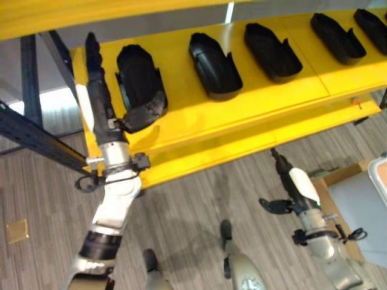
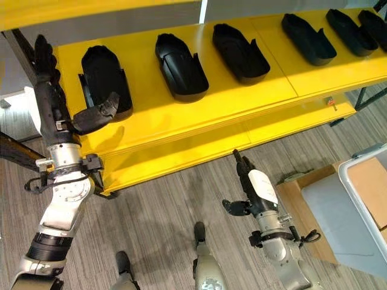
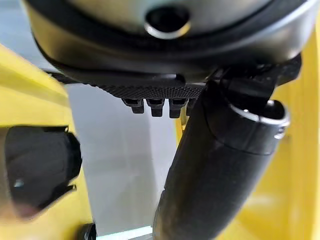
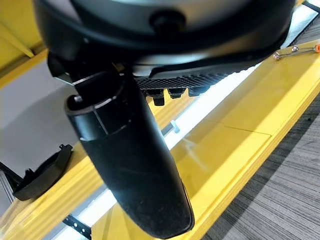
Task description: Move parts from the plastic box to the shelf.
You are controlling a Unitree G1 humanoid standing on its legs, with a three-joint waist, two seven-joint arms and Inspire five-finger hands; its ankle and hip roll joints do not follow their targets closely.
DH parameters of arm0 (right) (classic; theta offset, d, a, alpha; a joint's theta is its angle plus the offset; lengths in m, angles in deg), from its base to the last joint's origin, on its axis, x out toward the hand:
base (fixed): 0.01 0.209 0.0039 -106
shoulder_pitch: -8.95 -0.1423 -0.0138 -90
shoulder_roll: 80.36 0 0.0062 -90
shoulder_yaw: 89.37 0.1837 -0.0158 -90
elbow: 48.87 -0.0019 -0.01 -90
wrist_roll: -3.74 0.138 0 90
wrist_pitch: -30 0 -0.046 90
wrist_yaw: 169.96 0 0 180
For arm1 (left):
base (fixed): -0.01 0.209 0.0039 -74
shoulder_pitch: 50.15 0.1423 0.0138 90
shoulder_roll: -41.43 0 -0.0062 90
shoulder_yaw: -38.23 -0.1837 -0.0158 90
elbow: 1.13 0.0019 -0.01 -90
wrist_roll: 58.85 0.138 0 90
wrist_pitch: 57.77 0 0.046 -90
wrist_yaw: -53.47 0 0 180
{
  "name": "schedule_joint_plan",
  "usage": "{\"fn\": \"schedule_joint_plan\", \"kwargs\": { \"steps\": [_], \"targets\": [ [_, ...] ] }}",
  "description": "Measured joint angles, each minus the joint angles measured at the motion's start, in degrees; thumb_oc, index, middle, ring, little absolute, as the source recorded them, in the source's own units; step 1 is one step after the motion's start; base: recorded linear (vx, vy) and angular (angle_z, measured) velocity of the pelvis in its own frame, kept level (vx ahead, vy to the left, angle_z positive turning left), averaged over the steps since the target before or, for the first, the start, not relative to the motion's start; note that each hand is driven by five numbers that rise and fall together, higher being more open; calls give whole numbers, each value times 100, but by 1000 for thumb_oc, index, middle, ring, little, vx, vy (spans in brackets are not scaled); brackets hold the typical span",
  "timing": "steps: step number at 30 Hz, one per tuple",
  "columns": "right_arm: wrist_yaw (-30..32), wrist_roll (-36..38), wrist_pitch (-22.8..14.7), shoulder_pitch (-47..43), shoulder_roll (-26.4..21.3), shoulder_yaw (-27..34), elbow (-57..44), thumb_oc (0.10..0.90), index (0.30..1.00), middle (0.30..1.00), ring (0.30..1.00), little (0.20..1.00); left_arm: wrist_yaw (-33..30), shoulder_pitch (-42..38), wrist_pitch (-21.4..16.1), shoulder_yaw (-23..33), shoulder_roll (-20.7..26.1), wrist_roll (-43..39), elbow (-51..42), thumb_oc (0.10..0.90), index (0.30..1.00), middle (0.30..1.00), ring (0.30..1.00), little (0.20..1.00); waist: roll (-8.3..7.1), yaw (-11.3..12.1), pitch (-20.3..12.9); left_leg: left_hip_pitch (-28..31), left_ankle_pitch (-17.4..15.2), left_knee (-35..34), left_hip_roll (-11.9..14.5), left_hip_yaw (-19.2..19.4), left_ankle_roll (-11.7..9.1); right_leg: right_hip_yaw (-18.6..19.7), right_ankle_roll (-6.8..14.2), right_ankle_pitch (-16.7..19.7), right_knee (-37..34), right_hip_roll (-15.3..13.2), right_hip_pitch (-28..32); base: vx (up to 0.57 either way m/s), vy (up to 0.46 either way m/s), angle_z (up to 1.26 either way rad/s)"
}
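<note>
parts (image 1: 213, 65): six black moulded shells (hollow side up) | spaced in a row | on yellow shelf (image 1: 254, 103)

Left hand (image 3: 165, 60) is right up in the camera here, dark bulk along one edge with the fingers (image 3: 156, 105) just poking out as a short row of stubby tips. The thumb (image 3: 215, 175) is the big dark cylinder sticking out beside them. Past it there's the yellow shelf (image 3: 295, 165), and a black part (image 3: 37, 170) sitting off to the side against more yellow
</note>
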Motion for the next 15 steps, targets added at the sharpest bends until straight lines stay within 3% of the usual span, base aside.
{"fn": "schedule_joint_plan", "kwargs": {
  "steps": [4,6,9,12,15],
  "targets": [
    [-104,232,39,46,5,119,-16,900,1000,1000,1000,1000,506,783,-77,67,-4,-810,-83,900,1000,1000,1000,1000,133,13,-78,126,-44,-3,1,-12,25,-13,-2,-48,-3,-5,137,7,3,2],
    [-235,536,94,130,7,264,-18,900,1000,1000,1000,1000,975,1542,-76,86,-2,-1351,-67,900,1000,1000,1000,1000,272,148,-187,195,-55,-3,2,-61,23,-67,6,-67,-4,-11,245,-7,2,10],
    [-383,861,94,181,29,269,-21,900,1000,1000,1000,1000,1392,2106,-71,93,0,-1855,-67,900,1000,1000,1000,1000,301,221,-278,228,-59,-3,3,-99,27,-111,8,-81,-7,-17,309,-2,12,8],
    [-702,1721,87,246,187,256,-128,900,1000,1000,1000,1000,2004,2734,-56,-69,5,-2485,-23,900,1000,1000,1000,1000,316,309,-327,336,-63,-5,4,-163,31,-173,21,-100,-8,-25,472,-3,17,11],
    [-1048,2708,81,335,327,111,-183,900,1000,1000,1000,1000,2522,3152,266,-609,162,-2441,262,900,1000,1000,1000,1000,347,334,-684,333,-89,-26,3,-267,17,-306,52,-209,-50,-49,581,5,33,22]
  ]
}}
